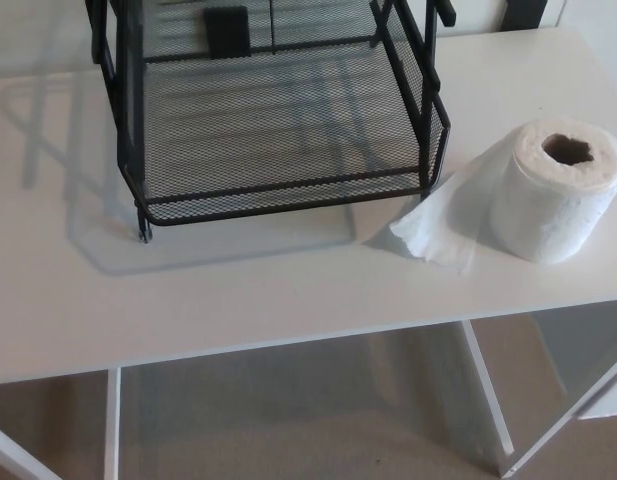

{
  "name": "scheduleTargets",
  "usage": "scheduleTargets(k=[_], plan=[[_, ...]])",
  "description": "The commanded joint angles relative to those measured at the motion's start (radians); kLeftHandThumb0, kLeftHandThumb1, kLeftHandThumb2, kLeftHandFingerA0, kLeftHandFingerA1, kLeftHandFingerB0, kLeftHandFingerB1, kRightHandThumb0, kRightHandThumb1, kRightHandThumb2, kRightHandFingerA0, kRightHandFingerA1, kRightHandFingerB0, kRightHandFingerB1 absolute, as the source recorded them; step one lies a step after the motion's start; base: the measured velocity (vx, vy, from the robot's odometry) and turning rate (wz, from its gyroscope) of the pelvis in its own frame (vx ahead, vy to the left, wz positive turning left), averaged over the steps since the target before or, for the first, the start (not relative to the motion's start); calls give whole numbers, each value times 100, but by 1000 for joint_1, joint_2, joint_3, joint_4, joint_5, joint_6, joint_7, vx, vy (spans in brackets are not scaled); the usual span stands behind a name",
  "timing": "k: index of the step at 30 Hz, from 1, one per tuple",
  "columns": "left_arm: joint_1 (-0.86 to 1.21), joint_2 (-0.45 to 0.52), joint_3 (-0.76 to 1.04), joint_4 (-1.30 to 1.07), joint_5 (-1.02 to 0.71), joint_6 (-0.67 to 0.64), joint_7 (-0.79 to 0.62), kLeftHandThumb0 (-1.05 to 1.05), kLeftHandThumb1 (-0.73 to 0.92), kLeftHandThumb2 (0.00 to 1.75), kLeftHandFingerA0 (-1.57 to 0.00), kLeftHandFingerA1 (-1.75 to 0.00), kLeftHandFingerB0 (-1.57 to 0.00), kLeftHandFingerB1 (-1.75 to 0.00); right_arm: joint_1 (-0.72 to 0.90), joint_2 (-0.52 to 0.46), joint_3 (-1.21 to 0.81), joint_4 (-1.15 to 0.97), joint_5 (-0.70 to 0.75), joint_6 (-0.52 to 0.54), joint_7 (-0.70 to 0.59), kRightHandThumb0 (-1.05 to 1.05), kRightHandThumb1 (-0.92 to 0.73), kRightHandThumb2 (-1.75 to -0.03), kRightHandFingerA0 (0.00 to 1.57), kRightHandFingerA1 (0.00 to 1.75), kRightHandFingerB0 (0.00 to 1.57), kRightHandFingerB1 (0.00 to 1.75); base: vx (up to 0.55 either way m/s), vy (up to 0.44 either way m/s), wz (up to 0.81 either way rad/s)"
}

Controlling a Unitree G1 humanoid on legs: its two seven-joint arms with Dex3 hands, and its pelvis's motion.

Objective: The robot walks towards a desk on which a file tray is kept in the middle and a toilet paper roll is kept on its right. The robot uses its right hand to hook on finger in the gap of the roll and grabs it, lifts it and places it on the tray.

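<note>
A white toilet paper roll (556, 190) stands upright on the right side of the white desk (238, 290), its core hole facing up. A loose sheet trails from it to the left across the desk, toward the tray's front right corner. The black wire-mesh file tray (278, 130) sits in the middle of the desk, its bottom shelf bare. Neither of my hands shows in the head view.
The desk's front edge runs across the lower part of the picture, with white legs (485, 395) and beige carpet (288, 420) below it. A small black block (225, 28) sits at the back of the tray.
</note>
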Motion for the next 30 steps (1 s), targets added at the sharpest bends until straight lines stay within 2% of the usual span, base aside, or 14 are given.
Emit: scheduleTargets(k=[1,2,3,4,11,12,13,15,16,22,23,27,28,30], plan=[[-1,11,22,1,-28,24,1,-105,76,102,-31,-127,-4,-114,-111,-92,-31,-149,32,-133,-70,-97,-57,-98,27,70,3,56,0,0,0],[-2,11,21,4,-26,23,3,-105,80,96,-34,-121,-8,-106,-115,-102,-26,-224,25,-100,-69,-105,-59,-92,32,83,15,71,0,0,0],[-1,11,25,7,-29,25,6,-105,55,134,-38,-100,-20,-85,-146,-129,-6,-327,8,-81,-48,-105,-74,-63,32,92,3,67,0,0,0],[-1,11,25,10,-28,24,12,-105,55,134,-39,-99,-19,-83,-177,-149,14,-394,-18,-67,-52,-105,-57,-100,40,76,6,53,0,0,0],[3,11,8,8,-12,11,19,-105,80,100,-47,-121,-14,-105,-261,-197,153,-847,21,233,140,-77,-50,-95,15,54,0,28,0,0,0],[4,10,10,8,-15,11,18,-105,77,102,-40,-127,-11,-118,-266,-204,168,-870,18,258,159,-79,-51,-93,13,51,2,25,0,0,0],[2,9,14,10,-19,15,20,-105,56,135,-44,-102,-24,-87,-272,-209,190,-885,12,277,181,-82,-53,-91,10,51,4,23,0,0,0],[1,9,15,12,-19,18,21,-105,56,135,-44,-102,-24,-87,-276,-207,204,-894,6,287,188,-82,-53,-91,10,51,4,23,0,0,0],[3,9,16,13,-21,11,15,-105,77,102,-37,-126,-6,-115,-289,-183,238,-896,-71,244,145,-81,-52,-91,15,52,5,30,0,0,0],[3,13,7,13,-14,13,14,-105,78,102,-39,-125,-7,-113,-313,-165,312,-931,-116,264,138,-71,-49,-87,20,53,5,40,0,0,0],[7,12,6,15,-13,4,11,-105,81,97,-45,-123,-11,-105,-351,-211,366,-897,-166,282,189,-39,-39,-99,1,51,0,51,0,0,0],[2,11,8,17,-17,12,11,-105,76,101,-42,-129,-8,-116,-396,-255,443,-867,-191,312,215,-38,-40,-99,1,51,0,50,0,0,0],[-7,13,3,13,-13,13,17,-105,77,102,-56,-124,-12,-98,-415,-270,465,-853,-196,321,231,-76,-54,-89,9,48,5,35,0,0,0],[-7,13,-3,8,-10,17,19,-105,78,102,-55,-124,-12,-98,-442,-290,520,-830,-243,315,240,-38,-43,-101,1,51,0,50,0,0,0]])
